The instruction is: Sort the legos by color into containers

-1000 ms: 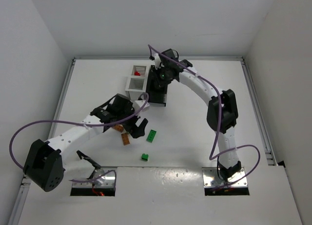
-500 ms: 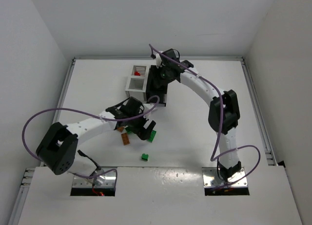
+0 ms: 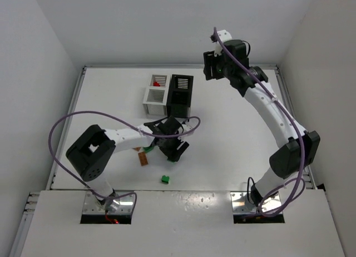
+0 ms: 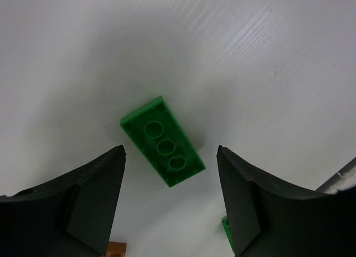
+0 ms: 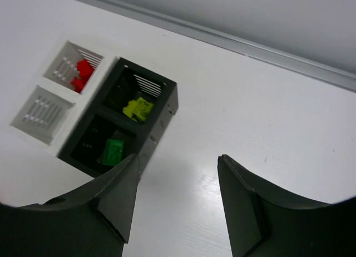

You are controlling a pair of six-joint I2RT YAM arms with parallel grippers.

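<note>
Right pincer (image 5: 177, 159) lifted off the bins (image 5: 161, 123), jaws apart; left pincer (image 4: 171, 151), apart, mostly hides the green brick (image 4: 162, 141) overhead.

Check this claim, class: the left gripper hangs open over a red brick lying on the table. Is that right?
Wrong in one respect: the brick under the open left gripper is green, not red. It does lie on the table, as the left wrist view shows.

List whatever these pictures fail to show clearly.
- Top view: the left gripper covers the green brick beneath it.
- Top view: what lies in the black bin is lost in shadow.
- Left wrist view: the bottom edge cuts off an orange-brown brick; a finger hides most of another green piece.
</note>
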